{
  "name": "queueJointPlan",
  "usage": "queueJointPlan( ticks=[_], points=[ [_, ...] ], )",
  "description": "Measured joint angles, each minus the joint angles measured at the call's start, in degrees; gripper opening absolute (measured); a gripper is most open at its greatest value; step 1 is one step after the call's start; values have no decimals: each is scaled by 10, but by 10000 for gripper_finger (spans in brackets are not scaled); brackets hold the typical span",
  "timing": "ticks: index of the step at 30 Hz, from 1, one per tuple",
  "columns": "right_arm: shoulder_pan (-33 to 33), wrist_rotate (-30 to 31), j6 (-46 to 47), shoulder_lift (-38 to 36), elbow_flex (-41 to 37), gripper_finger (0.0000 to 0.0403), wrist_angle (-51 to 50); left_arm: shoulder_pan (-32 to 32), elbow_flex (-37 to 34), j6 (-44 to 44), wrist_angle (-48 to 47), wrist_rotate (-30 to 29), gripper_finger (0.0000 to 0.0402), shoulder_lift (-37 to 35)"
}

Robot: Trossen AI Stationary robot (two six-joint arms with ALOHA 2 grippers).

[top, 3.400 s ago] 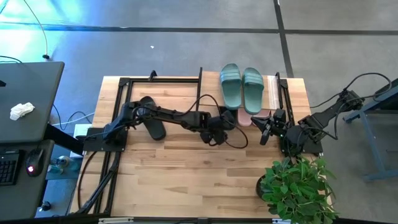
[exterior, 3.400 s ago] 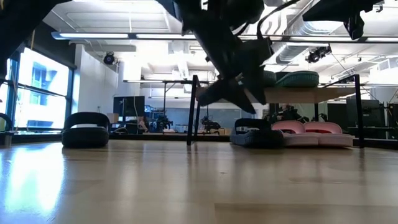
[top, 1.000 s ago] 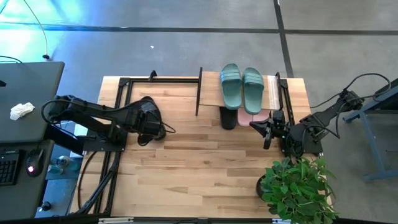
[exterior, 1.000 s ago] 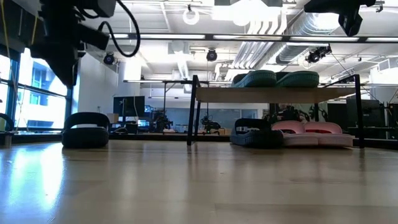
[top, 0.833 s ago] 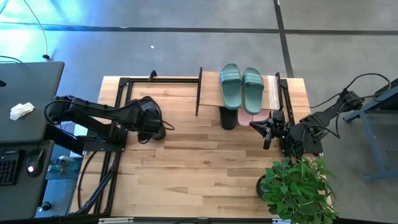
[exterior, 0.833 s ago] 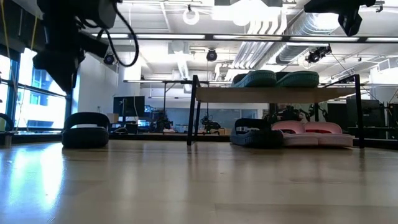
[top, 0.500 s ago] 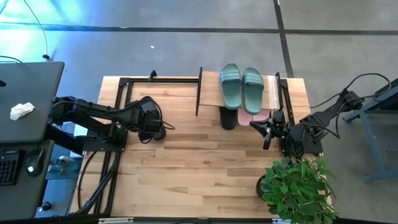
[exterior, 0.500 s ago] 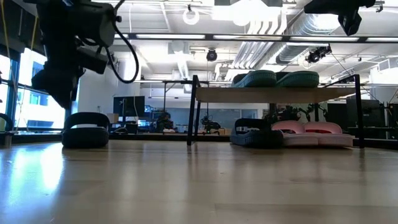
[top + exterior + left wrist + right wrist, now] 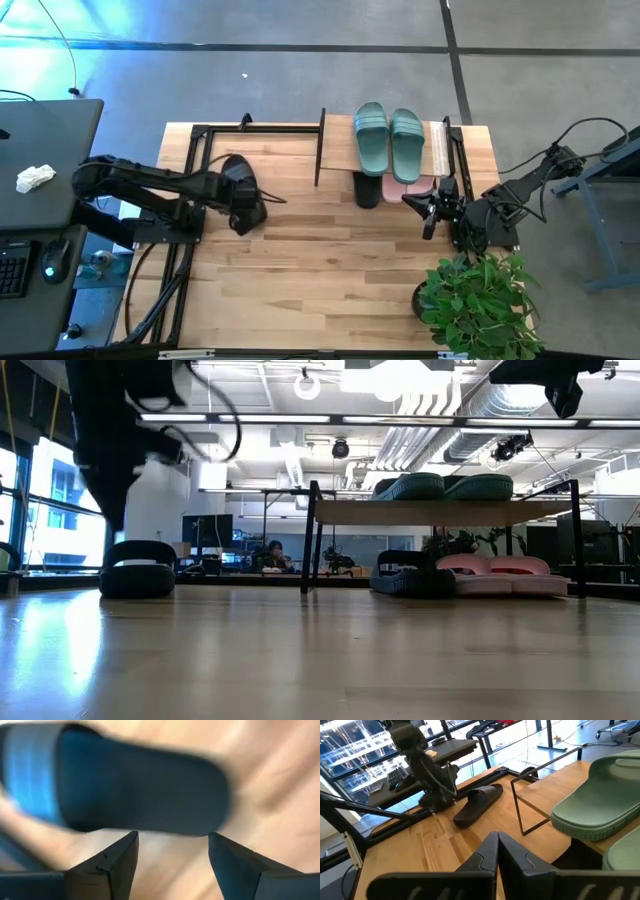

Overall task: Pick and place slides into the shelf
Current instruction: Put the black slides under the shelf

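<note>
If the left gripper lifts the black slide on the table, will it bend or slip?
The black slide looks thick-soled and moulded, so probably fairly stiff and light. Its smooth surface may slip a little. The open left gripper hovers near its edge; gripping there could tilt it.

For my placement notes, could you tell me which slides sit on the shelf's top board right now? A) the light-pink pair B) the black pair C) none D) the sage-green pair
D: the sage-green pair lies side by side on the shelf top board, seen in the high view.
</note>
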Motion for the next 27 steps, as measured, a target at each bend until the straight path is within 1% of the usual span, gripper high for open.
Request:
queueJointPlan(
  ticks=[2, 6, 7, 11, 13, 15, 17, 19, 24, 27],
  points=[
    [0, 0, 0, 0, 0, 0, 0, -7, 5, -15, 30, 25, 211, -29],
    [0, -3, 0, 0, 0, 0, -6, -7, 3, -60, 67, 117, 189, -96],
    [0, -4, 0, 0, 0, 0, -7, -7, 0, -81, 66, 129, 184, -108],
    [0, -15, 0, 0, 0, 0, -7, -8, -26, -177, 77, 137, 168, -156],
    [0, -16, -4, 0, 0, 0, -7, -6, -41, -191, 68, 105, 162, -170],
    [0, -16, -13, 0, 0, 0, -11, -6, -50, -186, 56, 48, 156, -179],
    [0, -16, -20, 0, 0, 0, -11, -6, -55, -145, 51, -18, 151, -180],
    [0, -14, -25, 0, 0, 0, -11, -6, -59, -88, 51, -66, 147, -176],
    [0, -14, -30, 0, 0, 0, -11, -6, -59, 19, 34, -138, 145, -140],
    [0, -14, -30, 0, 0, 0, -11, -6, -59, 67, 14, -164, 145, -107]
  ],
)
